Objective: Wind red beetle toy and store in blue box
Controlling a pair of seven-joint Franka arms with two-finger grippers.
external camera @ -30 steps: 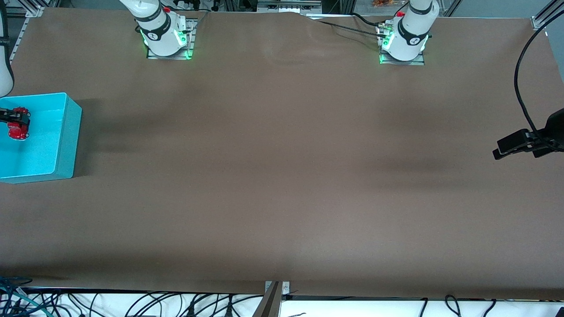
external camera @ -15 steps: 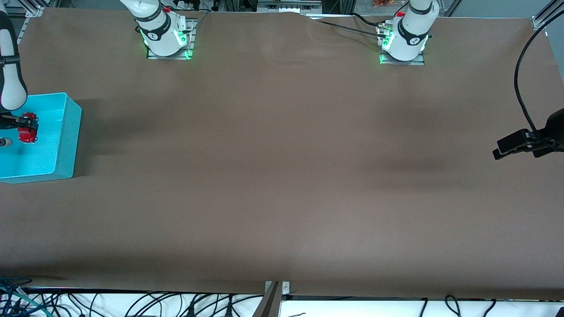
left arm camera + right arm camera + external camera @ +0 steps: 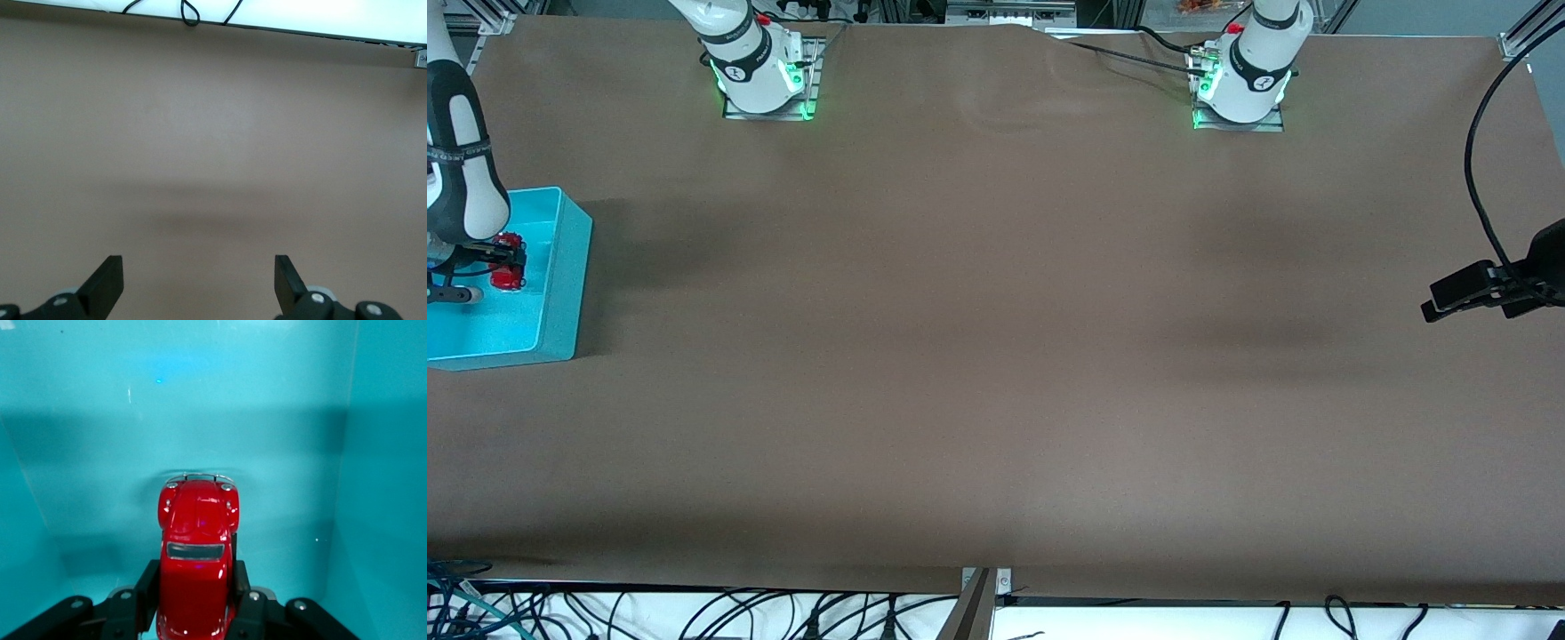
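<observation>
- Red beetle toy [image 3: 197, 553]: clamped by its sides in my right gripper [image 3: 496, 260], nose pointing away from my wrist, inside the blue box [image 3: 560, 293].
- The blue box sits at the right arm's end of the brown table [image 3: 996, 356].
- My left gripper [image 3: 199, 283] waits with fingers spread wide over bare tabletop at the left arm's end.

A brown-covered table [image 3: 996, 356] is filling the front view, its surface slightly rippled near the edge where the arm bases are standing. The blue box [image 3: 560, 293] is sitting directly on it at the right arm's end, close to that short edge, its open top facing up.
</observation>
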